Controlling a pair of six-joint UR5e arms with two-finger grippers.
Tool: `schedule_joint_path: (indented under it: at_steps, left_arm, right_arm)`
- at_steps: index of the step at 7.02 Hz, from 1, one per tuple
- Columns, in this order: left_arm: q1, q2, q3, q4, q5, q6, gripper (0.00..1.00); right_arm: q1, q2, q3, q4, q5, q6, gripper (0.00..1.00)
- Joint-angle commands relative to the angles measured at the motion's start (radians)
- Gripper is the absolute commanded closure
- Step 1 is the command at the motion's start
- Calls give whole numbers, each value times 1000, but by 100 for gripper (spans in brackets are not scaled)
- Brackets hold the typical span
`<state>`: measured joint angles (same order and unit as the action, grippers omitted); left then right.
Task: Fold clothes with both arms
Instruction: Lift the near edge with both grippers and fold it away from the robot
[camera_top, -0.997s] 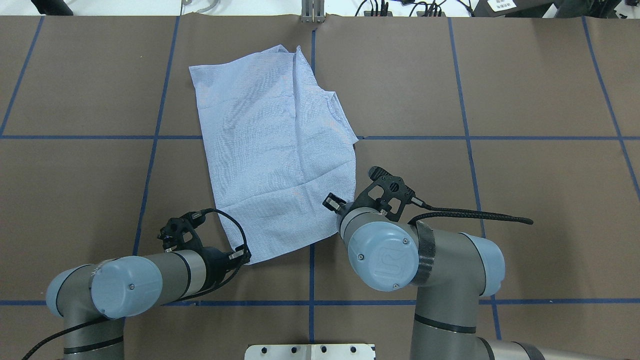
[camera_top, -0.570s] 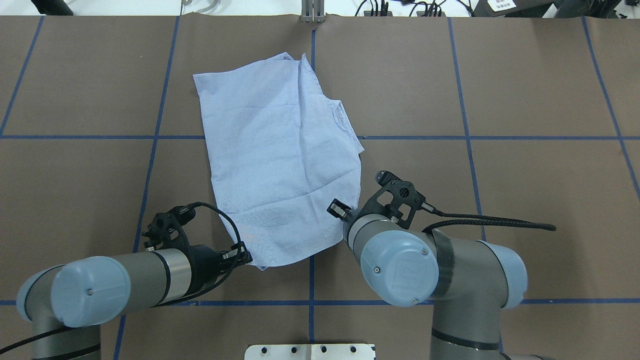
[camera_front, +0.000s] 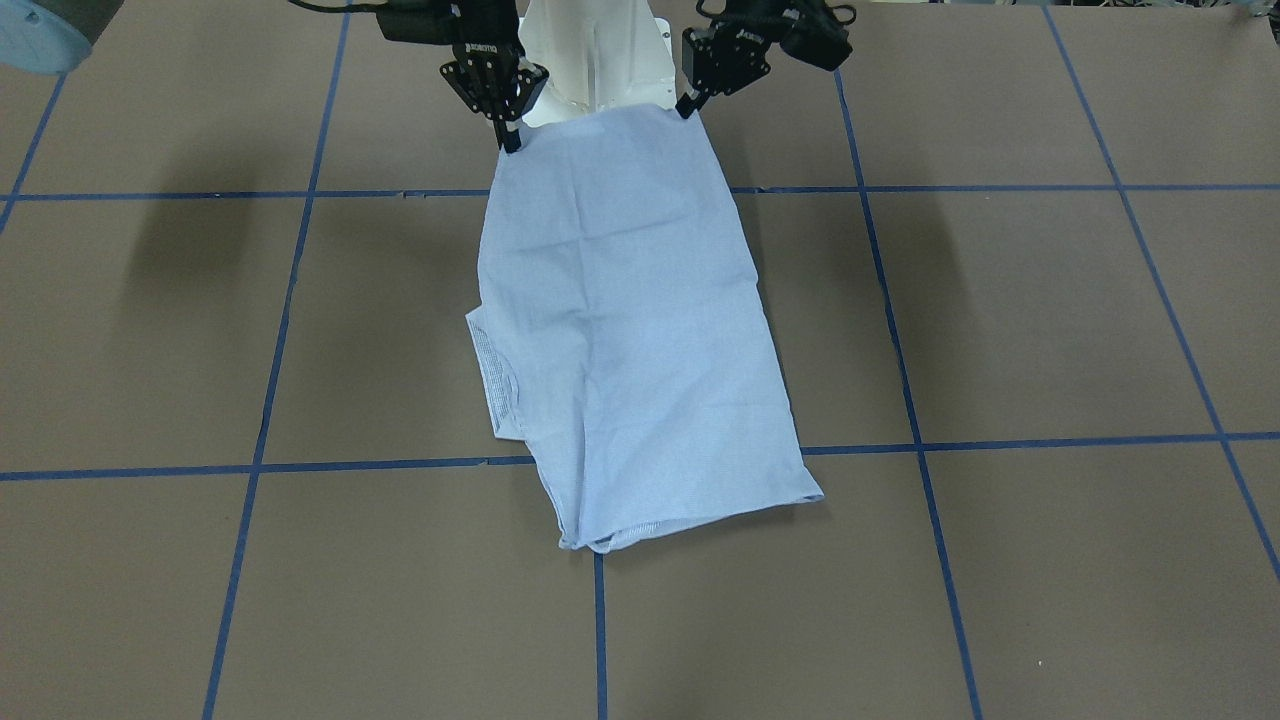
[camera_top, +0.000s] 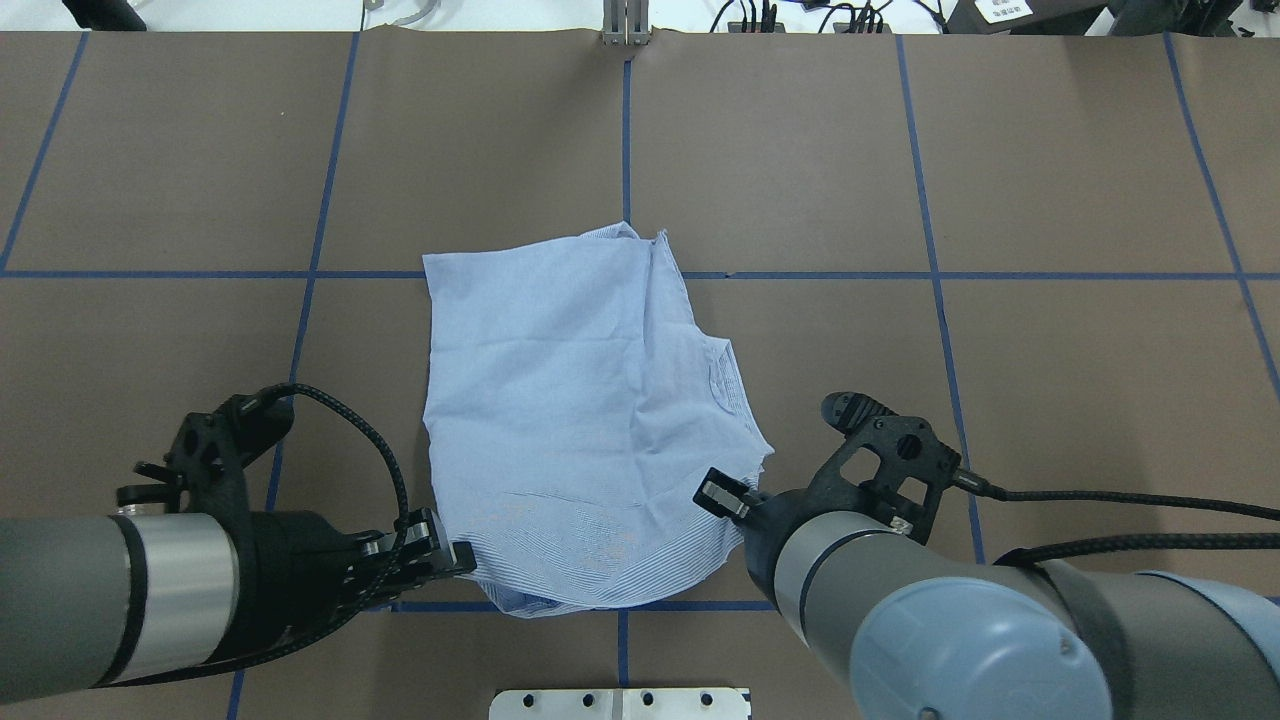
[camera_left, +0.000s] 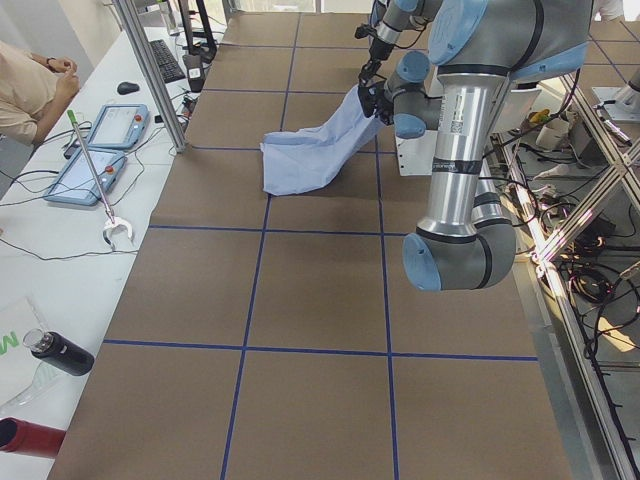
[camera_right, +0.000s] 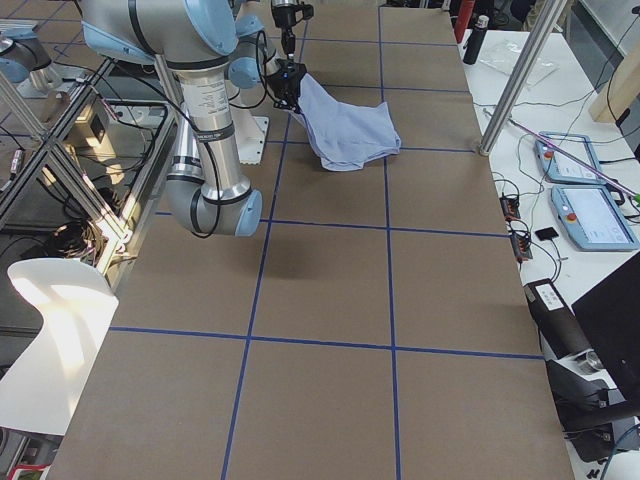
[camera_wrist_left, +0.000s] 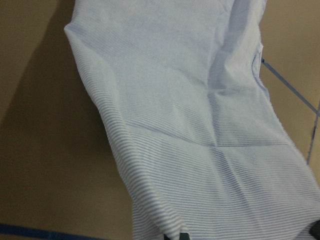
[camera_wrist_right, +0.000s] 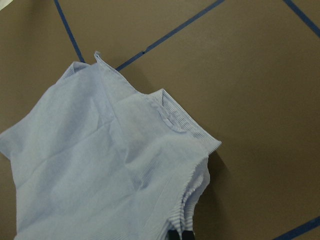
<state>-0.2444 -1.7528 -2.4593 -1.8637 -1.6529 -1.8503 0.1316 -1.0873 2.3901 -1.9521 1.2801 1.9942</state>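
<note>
Left arm (camera_top: 70, 610): enters low from the left edge of the overhead view, forearm lying almost level and reaching toward the middle.
Left claw (camera_front: 686, 104): fingers pinched tight on one near corner of the shirt (camera_top: 560, 400), tips angled downward.
Right arm (camera_top: 1000, 640): enters from the lower right of the overhead view, forearm slanting in toward the middle.
Right claw (camera_front: 510, 138): fingers pinched tight on the other near corner, tips pointing down.
Both claws: raised, roughly level with each other, apart.

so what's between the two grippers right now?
The near hem of the shirt spans from the left gripper to the right gripper, each pinching a corner. Clearest in the front-facing view.
</note>
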Motion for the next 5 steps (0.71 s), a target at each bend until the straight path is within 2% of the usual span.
schedule_joint_path:
  at_steps: [1, 3, 5]
  left_arm:
    - [-70, -71, 45, 130, -48, 82, 100]
    - [-203, -190, 280, 129, -45, 231, 100]
    - [-303, -206, 388, 126, -42, 343, 100]
  right_arm:
    - [45, 21, -41, -39, 5, -18, 100]
    - [145, 120, -199, 4, 4, -103, 100]
    - [250, 170, -448, 253, 5, -184, 100]
